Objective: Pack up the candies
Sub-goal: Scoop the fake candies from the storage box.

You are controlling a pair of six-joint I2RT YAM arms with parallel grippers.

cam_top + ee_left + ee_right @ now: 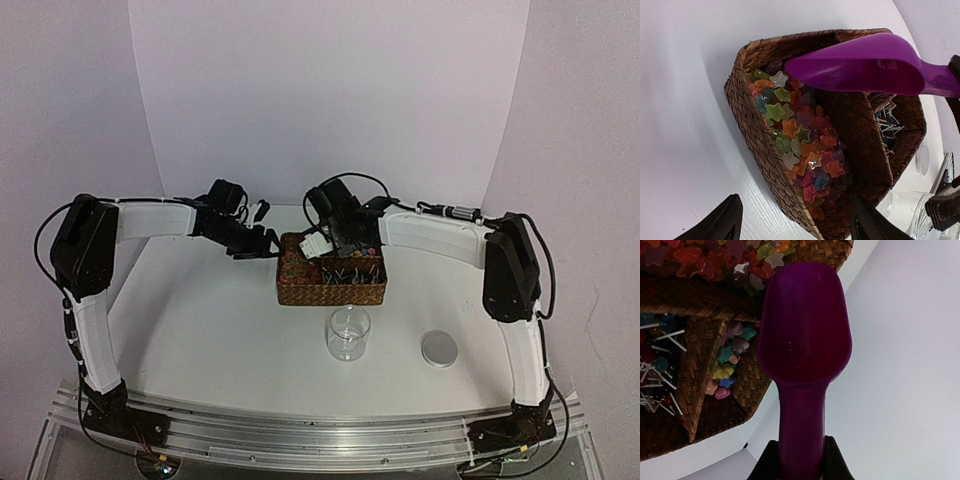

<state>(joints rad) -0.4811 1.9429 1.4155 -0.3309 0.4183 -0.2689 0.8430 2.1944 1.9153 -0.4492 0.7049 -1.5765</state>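
A woven basket (330, 292) sits mid-table with divided compartments. The candies (729, 365), small rounded sweets in yellow, blue, pink and teal, lie in a small wedge compartment. Star-shaped sweets (800, 142) fill the large left compartment. My right gripper (801, 460) is shut on the handle of the magenta scoop (805, 325). The scoop (860, 65) is empty and hovers over the basket's back edge. My left gripper (792, 227) is open, its two fingers straddling the basket's back left corner; I cannot tell whether they touch it.
Thin white-sticked lollipops (887, 125) lie in the basket's right compartment. A clear glass jar (348, 333) stands just in front of the basket, with a round metal lid (439, 348) on the table to its right.
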